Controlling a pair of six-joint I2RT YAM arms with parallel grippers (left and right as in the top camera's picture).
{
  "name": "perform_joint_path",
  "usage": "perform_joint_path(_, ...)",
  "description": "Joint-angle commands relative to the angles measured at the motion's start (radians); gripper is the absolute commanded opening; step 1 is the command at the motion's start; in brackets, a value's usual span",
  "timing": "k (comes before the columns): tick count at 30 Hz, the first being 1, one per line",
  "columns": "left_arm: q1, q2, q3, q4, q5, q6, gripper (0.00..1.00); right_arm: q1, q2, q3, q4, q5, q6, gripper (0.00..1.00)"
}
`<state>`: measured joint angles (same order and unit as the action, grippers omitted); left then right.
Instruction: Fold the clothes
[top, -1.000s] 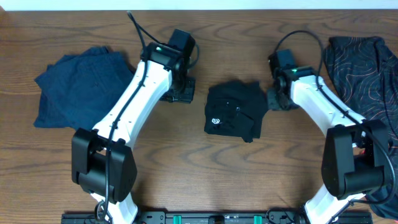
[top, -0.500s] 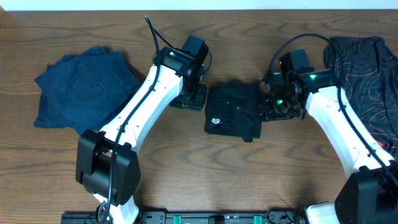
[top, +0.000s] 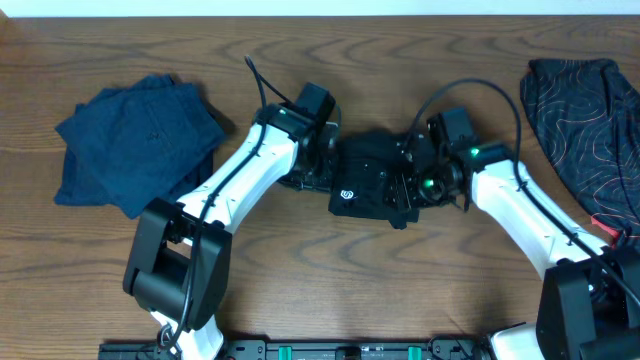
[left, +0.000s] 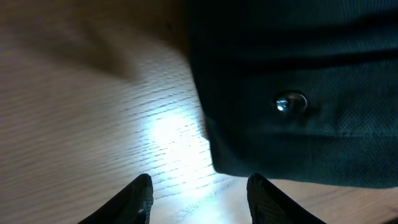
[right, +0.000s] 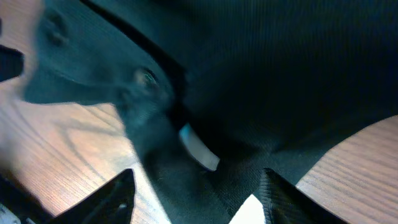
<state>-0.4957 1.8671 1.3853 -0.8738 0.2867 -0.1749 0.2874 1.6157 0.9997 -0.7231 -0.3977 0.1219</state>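
A folded black garment (top: 372, 180) with a small white logo lies at the table's middle. My left gripper (top: 318, 168) is open at its left edge; in the left wrist view the fingers (left: 200, 198) straddle bare wood just short of the garment's corner (left: 292, 93), which shows a metal snap. My right gripper (top: 408, 186) is open at the garment's right edge; in the right wrist view the fingers (right: 198, 196) straddle black cloth (right: 261, 81) with a white tag, not closed on it.
A folded dark blue garment (top: 135, 140) lies at the far left. A black garment with a red line pattern (top: 580, 110) lies at the right edge. The table (top: 320, 280) is dark wood.
Both arms have moved inward to the black garment: the left gripper right and down to its left edge, the right gripper left and down onto its right edge.
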Motion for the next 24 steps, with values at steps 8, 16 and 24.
perform_joint_path(8,-0.081,-0.008,-0.064,0.096,0.016,0.024,0.51,0.013,0.008,-0.095,0.084,0.098,0.092,0.01)
perform_joint_path(16,-0.081,-0.001,-0.08,0.136,0.008,0.024,0.52,-0.006,0.007,-0.086,0.058,0.23,0.155,0.01)
perform_joint_path(24,-0.083,0.008,-0.21,0.335,-0.117,-0.074,0.41,-0.037,0.005,-0.011,-0.042,0.478,0.222,0.01)
